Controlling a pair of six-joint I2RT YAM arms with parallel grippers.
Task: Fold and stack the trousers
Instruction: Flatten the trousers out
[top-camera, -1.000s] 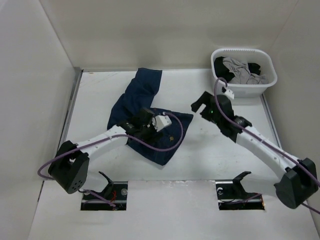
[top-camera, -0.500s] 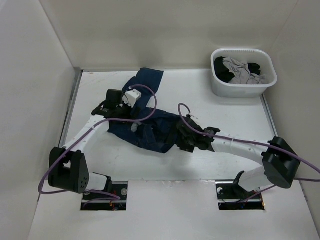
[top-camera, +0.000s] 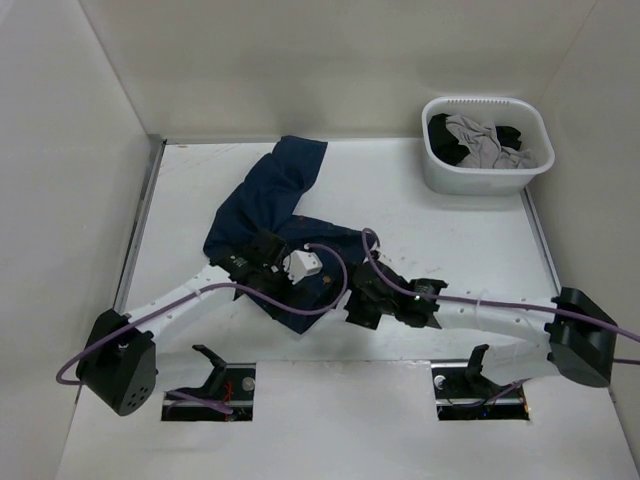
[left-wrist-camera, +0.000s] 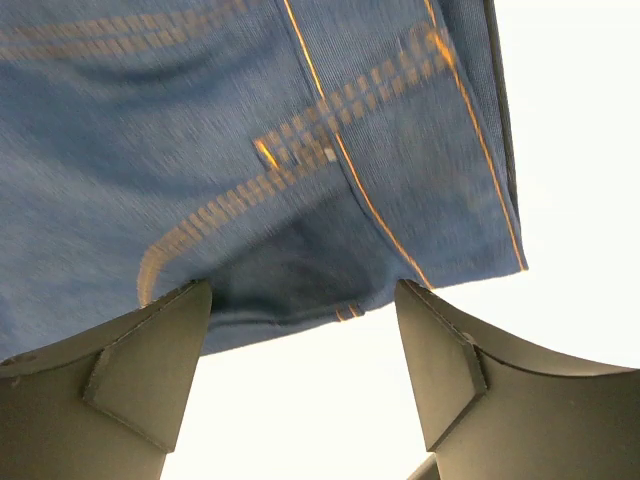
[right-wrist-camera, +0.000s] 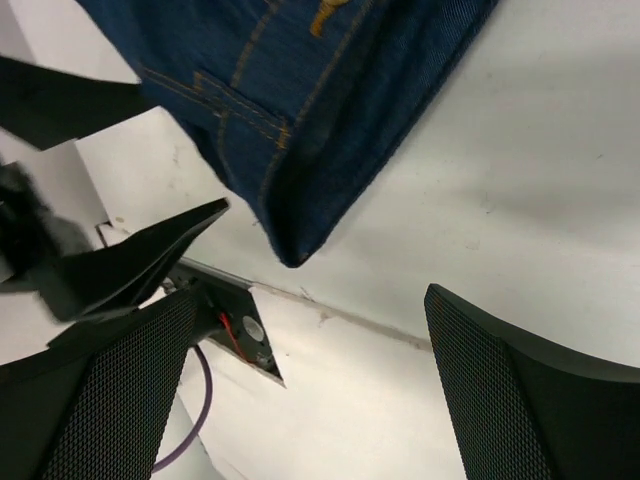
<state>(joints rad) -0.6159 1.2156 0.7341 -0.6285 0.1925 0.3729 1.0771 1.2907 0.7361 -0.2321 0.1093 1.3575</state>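
Trousers (top-camera: 265, 195) lie loosely bunched on desk (top-camera: 450, 230), left of centre, one leg running toward the far wall. Left tool (left-wrist-camera: 300, 322) is spread wide with nothing held, low over the near denim edge, orange stitching just ahead of it. Right tool (right-wrist-camera: 325, 255) is fully open and empty too, a denim corner between its fingers with no contact visible. White basket (top-camera: 487, 182) of grey and black garments sits far right, well apart

Spread fingers (left-wrist-camera: 150, 370) hover just before the trousers (left-wrist-camera: 250, 150) edge.
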